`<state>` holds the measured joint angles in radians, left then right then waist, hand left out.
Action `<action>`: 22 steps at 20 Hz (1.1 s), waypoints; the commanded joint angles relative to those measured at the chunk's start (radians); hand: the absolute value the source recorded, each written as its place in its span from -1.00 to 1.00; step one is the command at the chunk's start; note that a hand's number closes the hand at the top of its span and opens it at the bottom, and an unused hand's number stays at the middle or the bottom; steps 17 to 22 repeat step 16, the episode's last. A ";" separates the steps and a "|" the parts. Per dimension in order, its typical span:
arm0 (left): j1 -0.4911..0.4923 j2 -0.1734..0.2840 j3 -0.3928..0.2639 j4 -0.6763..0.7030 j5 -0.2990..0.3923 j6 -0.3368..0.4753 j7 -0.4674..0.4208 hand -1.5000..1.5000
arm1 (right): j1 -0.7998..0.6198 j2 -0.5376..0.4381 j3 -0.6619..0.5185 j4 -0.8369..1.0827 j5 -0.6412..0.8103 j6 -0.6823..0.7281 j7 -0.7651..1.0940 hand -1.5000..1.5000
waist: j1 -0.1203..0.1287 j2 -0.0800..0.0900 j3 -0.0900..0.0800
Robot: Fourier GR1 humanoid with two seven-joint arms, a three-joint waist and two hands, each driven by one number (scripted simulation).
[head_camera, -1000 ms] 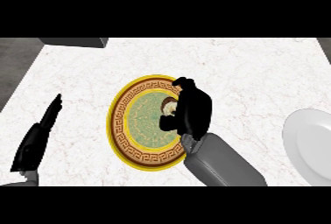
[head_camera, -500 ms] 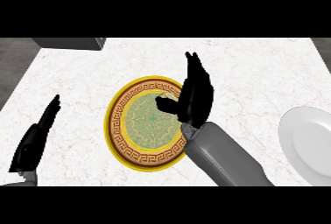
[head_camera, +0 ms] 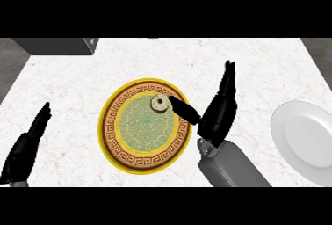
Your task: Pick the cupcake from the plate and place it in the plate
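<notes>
The cupcake [head_camera: 158, 103], small and round with a pale top, sits in the upper right part of the green and gold patterned plate [head_camera: 115, 147]. My right hand [head_camera: 218, 116] stands just right of that plate, open, with its fingers straight and pointing away from me. Its thumb reaches left, and the tip lies against or just beside the cupcake. Nothing is held in it. A plain white plate [head_camera: 303, 140] lies at the right edge. My left hand [head_camera: 26, 147] rests open at the far left, fingers up.
A dark grey box [head_camera: 58, 45] stands at the counter's back left corner. White marble counter [head_camera: 272, 66] stretches between the two plates and behind them.
My right hand was curled over the cupcake; it has opened, straightened and shifted right off the patterned plate. The cupcake now shows uncovered on that plate. The left hand has not moved.
</notes>
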<state>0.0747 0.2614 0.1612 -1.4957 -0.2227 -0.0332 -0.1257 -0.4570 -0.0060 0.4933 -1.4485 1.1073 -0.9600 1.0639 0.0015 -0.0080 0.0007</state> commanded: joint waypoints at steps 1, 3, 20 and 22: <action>-0.019 -0.001 0.014 0.021 -0.007 0.018 0.007 0.00 | 0.187 0.006 0.036 -0.186 0.047 -0.151 0.043 -1.00 | -0.030 0.000 0.000; 0.022 0.001 0.009 -0.036 -0.010 0.014 0.016 0.00 | 0.318 -0.051 0.068 -0.327 0.011 -0.135 -0.021 -1.00 | -0.027 -0.001 0.000; 0.003 0.011 0.032 0.019 0.008 -0.039 -0.032 0.00 | 0.739 -0.348 0.205 -0.603 -0.134 -0.320 -0.253 -1.00 | -0.006 0.007 0.000; 0.003 0.011 0.032 0.019 0.008 -0.039 -0.032 0.00 | 0.739 -0.348 0.205 -0.603 -0.134 -0.320 -0.253 -1.00 | -0.006 0.007 0.000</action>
